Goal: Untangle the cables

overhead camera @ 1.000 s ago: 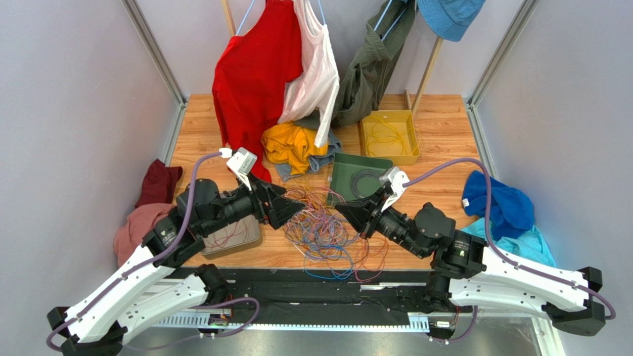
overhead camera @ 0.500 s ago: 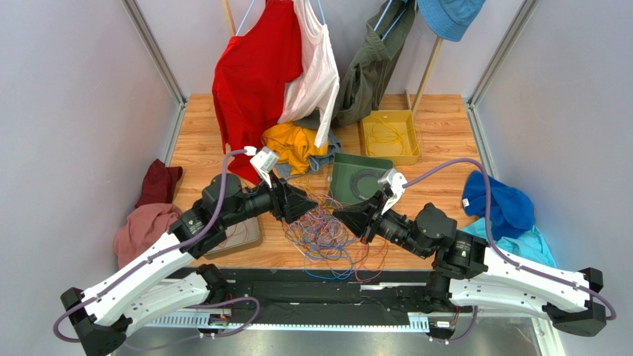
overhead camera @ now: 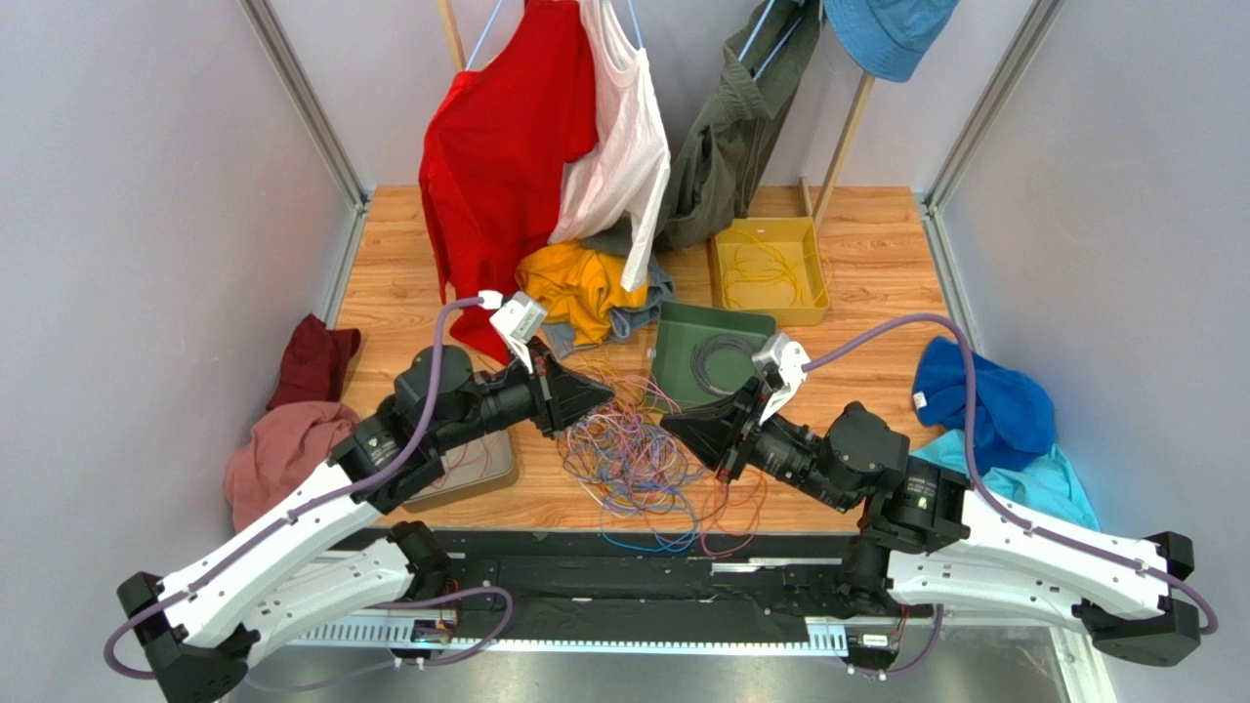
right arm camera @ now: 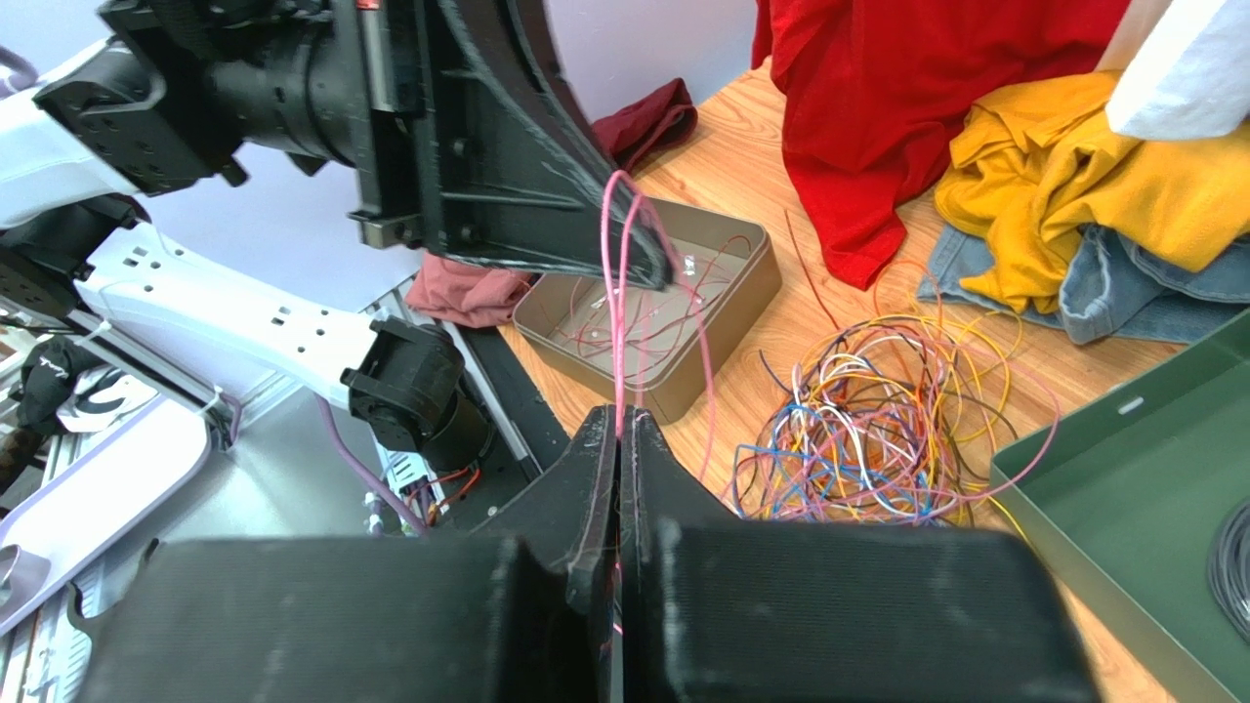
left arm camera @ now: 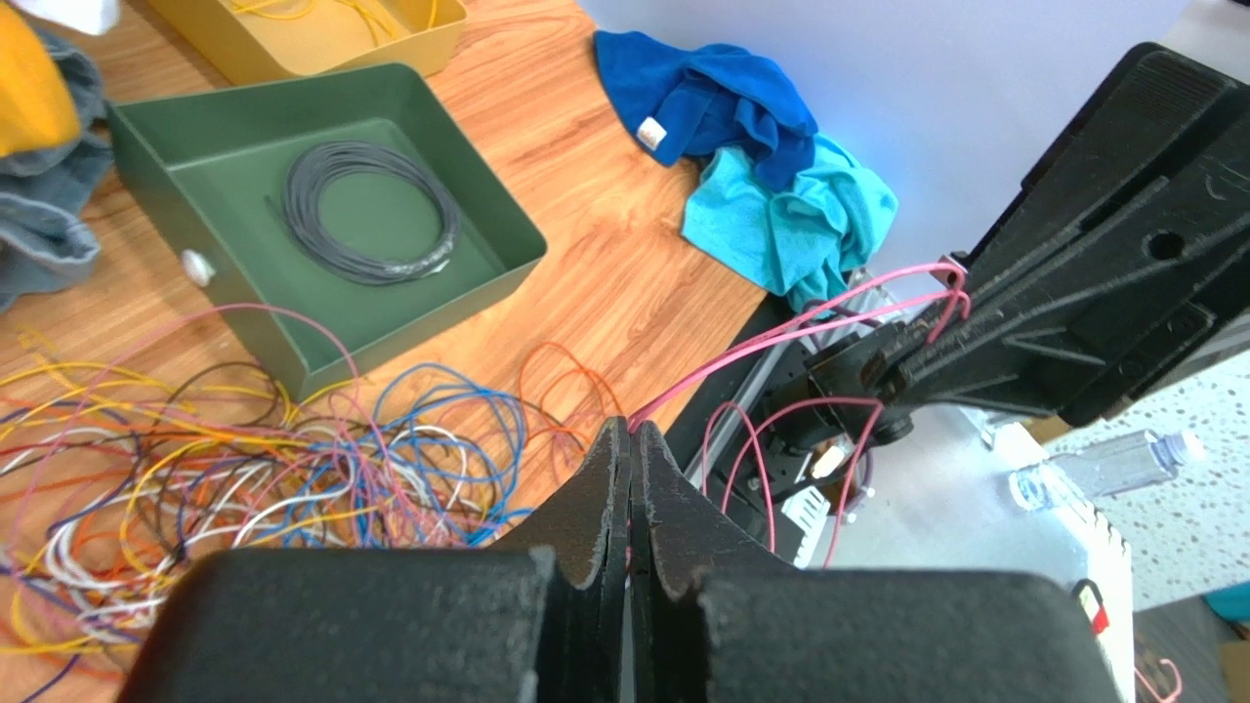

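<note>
The cables lie as a loose multicoloured mass on the wooden table between my two arms, also seen in the wrist views. One pink cable runs taut through the air from one gripper to the other. My left gripper is shut on one end of it, just left of the mass. Facing it at the mass's right edge, my right gripper is shut on the same pink cable, with loops of it hanging at its tip.
A green tray holding a dark ring-shaped coil stands behind the mass, with a yellow tray farther back. A tan tray with a few wires sits under the left arm. Clothes hang at the back; cloths lie at both table sides.
The left arm swung right toward the mass and its jaws went from open to shut on the pink cable. The right gripper stayed shut and barely shifted.
</note>
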